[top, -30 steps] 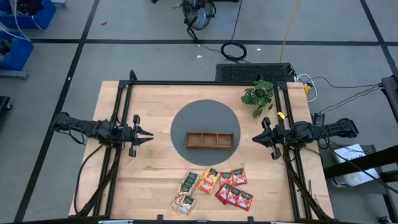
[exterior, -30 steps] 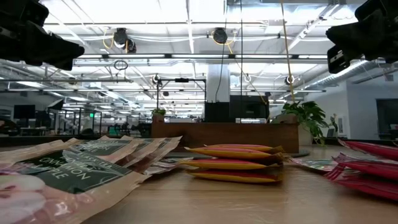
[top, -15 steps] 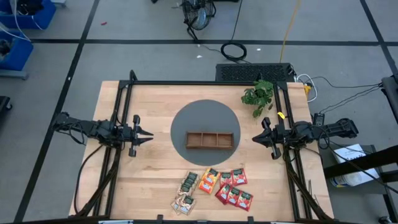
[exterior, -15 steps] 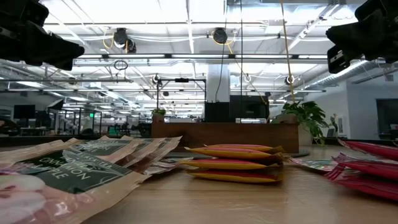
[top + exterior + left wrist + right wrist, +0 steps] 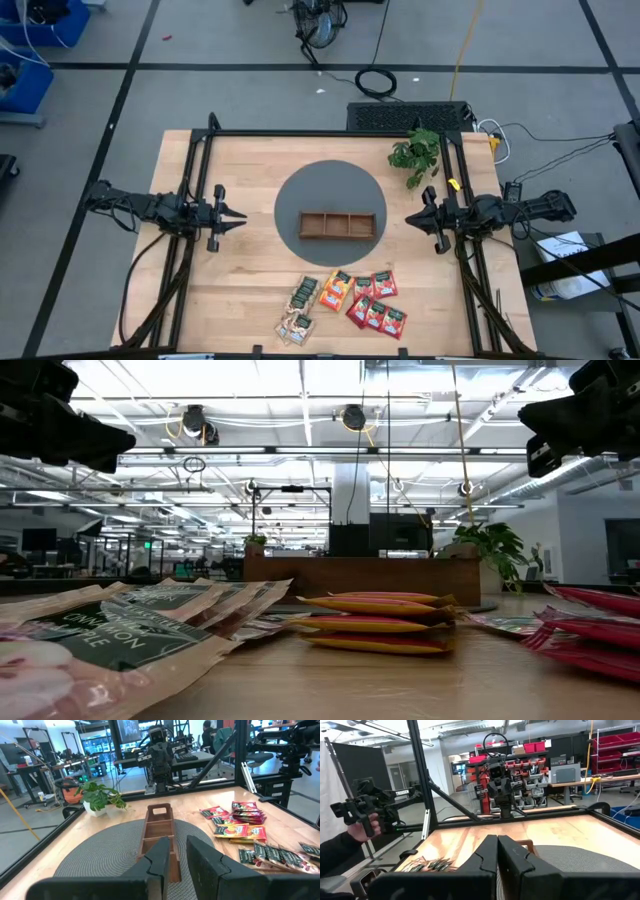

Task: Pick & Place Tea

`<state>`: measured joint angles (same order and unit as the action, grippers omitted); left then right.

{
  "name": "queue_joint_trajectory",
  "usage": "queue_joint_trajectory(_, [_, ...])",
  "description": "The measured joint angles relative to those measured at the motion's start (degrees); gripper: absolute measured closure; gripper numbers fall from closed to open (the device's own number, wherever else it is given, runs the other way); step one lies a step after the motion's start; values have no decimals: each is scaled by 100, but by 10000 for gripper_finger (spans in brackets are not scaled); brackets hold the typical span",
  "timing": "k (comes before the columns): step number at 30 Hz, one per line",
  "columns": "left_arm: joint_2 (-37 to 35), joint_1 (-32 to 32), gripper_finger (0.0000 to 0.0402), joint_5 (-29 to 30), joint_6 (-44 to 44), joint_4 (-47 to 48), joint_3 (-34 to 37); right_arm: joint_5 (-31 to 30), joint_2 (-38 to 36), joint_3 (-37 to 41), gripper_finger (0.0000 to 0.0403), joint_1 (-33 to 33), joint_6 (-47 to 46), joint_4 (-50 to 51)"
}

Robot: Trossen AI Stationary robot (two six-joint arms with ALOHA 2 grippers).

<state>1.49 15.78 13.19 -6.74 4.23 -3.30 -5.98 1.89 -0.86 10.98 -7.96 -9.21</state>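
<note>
Two dark, slender jointed arms, matt black, with loose black cables looped along their rear links. Left claw: two black tapered fingers with chunky angular bases. Right claw: identical black pair, flat-faced, bevelled edges.

A wooden tray lies on a round mat at the middle of the table, with a potted plant behind it toward the right rear corner. The tea packets lie in a loose cluster on the bare tabletop in front of the mat, near the front edge, some overlapping one another. The left gripper sits to the left of the mat and the right gripper to its right, the two pointing toward each other with the tray between them.
</note>
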Motion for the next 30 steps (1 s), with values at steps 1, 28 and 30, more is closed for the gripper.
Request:
queue_joint_trajectory(1, [0,0,330,0,2,-1,-1,-1,0,2,403,0,-40,0])
queue_joint_trajectory(28, [587,97,351,2,2477,-1414,1,-107,215,2,403,2,0,-166])
queue_joint_trajectory(30, [1204,257,379,64,2552,-1782,1,-128,296,0,403,2,116,-155])
